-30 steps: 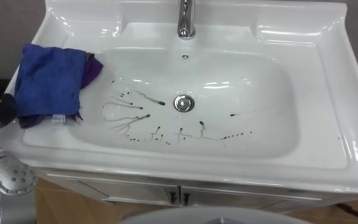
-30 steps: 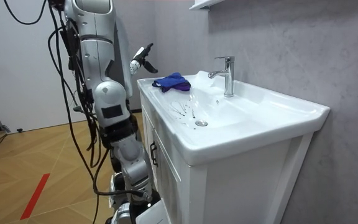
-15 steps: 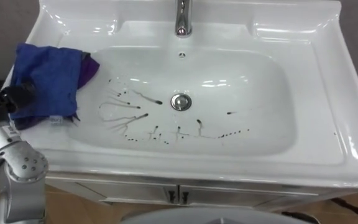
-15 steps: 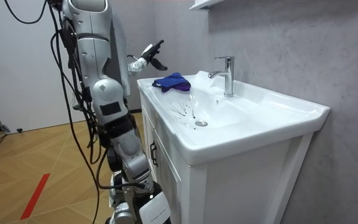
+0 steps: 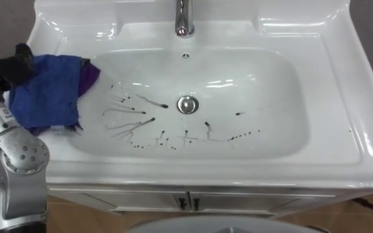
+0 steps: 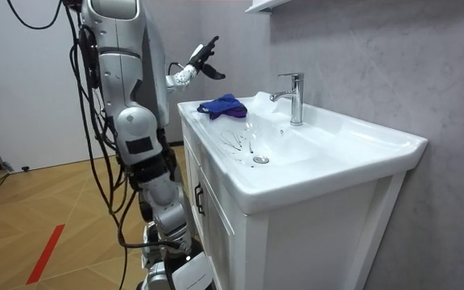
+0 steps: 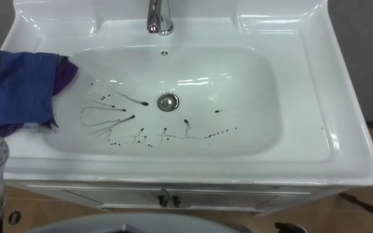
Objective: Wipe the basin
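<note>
A blue cloth point(image 5: 47, 90) with a purple fold lies bunched on the white basin's point(image 5: 264, 84) left rim, partly hanging into the bowl. Thin dark streaks and spots point(image 5: 135, 120) mark the bowl left of and in front of the drain point(image 5: 187, 104). My left hand point(image 5: 13, 63) hovers at the cloth's far left edge. In the room view the left hand point(image 6: 202, 63) is raised above the cloth point(image 6: 224, 105) with straight fingers and holds nothing.
A chrome tap point(image 5: 184, 16) stands at the back centre of the basin. White cabinet doors point(image 5: 186, 204) are below the front rim. The grey wall point(image 6: 377, 56) is right behind the basin, and a shelf point(image 6: 260, 5) hangs above it.
My left hand has risen from beside the counter's left front corner and moved forward over the cloth's left edge. The head camera has shifted a little; the cloth has not moved.
</note>
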